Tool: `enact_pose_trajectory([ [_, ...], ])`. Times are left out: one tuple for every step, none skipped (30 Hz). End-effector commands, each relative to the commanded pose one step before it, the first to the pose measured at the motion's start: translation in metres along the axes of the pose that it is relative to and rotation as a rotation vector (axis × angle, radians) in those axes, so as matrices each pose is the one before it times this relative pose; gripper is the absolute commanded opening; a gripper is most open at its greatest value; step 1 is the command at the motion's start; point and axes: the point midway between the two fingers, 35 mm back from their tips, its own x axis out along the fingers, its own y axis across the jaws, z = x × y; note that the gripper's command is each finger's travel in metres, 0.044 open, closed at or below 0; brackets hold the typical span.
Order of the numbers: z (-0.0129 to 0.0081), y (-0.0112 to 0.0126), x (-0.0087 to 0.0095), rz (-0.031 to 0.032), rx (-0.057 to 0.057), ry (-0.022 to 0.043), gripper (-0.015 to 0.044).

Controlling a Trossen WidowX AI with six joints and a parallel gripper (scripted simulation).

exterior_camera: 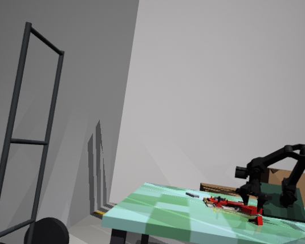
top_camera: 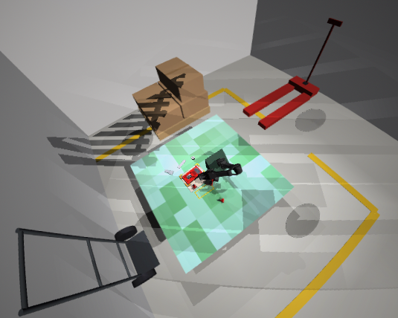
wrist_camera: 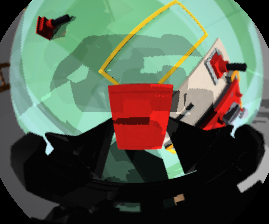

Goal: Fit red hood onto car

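The red hood (wrist_camera: pixel 139 116) (exterior_camera: pixel 250 210) lies flat on the green checkered table (top_camera: pixel 195 230) (exterior_camera: pixel 161 212), just in front of a yellow outlined rectangle (wrist_camera: pixel 139 35). My gripper (wrist_camera: pixel 139 119) (exterior_camera: pixel 252 203) (top_camera: pixel 204 181) is down over the hood, with one finger on each side of it, shut on it. The car chassis (top_camera: pixel 192 174) (exterior_camera: pixel 220 203) (wrist_camera: pixel 221 98), red on a pale jig, stands right beside the hood, to the right in the wrist view. In the top view the arm hides the hood.
A small red piece (top_camera: pixel 221 200) (exterior_camera: pixel 259 220) (wrist_camera: pixel 48 26) lies apart on the table. Small grey parts (top_camera: pixel 169 172) (exterior_camera: pixel 192 194) lie beyond the chassis. Around the table stand cardboard boxes (top_camera: pixel 172 96), a red pallet jack (top_camera: pixel 280 104) and a hand truck (top_camera: pixel 79 260) (exterior_camera: pixel 18 128).
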Motion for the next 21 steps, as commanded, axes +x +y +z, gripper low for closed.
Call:
enact_pose_trajectory([
  [0.00162,-0.00197,-0.00878,-0.01116,-0.0055,-0.00358,0.0000],
  [-0.00001,-0.00005,-0.00252,-0.00010,0.0000,0.00011,0.0000],
  [-0.00002,-0.00006,-0.00297,-0.00012,0.0000,0.00013,0.0000],
  [-0.00002,-0.00006,-0.00335,-0.00012,0.0000,0.00015,0.0000],
  [-0.00002,-0.00006,-0.00349,-0.00011,0.0000,0.00015,0.0000],
  [-0.00002,-0.00005,-0.00354,-0.00010,0.0000,0.00014,0.0000],
  [-0.00003,-0.00005,-0.00358,-0.00010,0.0000,0.00014,0.0000],
  [-0.00003,-0.00005,-0.00360,-0.00009,0.0000,0.00014,0.0000],
  [-0.00003,-0.00005,-0.00363,-0.00009,0.0000,0.00014,0.0000],
  [-0.00003,-0.00005,-0.00364,-0.00008,0.0000,0.00014,0.0000],
  [-0.00003,-0.00005,-0.00363,-0.00008,0.0000,0.00014,0.0000],
  [-0.00003,-0.00005,-0.00361,-0.00007,0.0001,0.00014,0.0000],
  [-0.00003,-0.00004,-0.00356,-0.00007,0.0001,0.00014,0.0000],
  [-0.00003,-0.00004,-0.00349,-0.00006,0.0001,0.00013,0.0000],
  [-0.00003,-0.00004,-0.00340,-0.00005,0.0001,0.00013,0.0000],
  [-0.00003,-0.00004,-0.00330,-0.00005,0.0001,0.00012,0.0000],
  [-0.00003,-0.00003,-0.00317,-0.00004,0.0001,0.00012,0.0000],
  [-0.00003,-0.00003,-0.00303,-0.00004,0.0001,0.00011,0.0000],
  [-0.00003,-0.00003,-0.00287,-0.00003,0.0001,0.00011,0.0000],
  [-0.00003,-0.00003,-0.00270,-0.00003,0.0000,0.00010,0.0000],
  [-0.00003,-0.00002,-0.00251,-0.00002,0.0000,0.00009,0.0000],
])
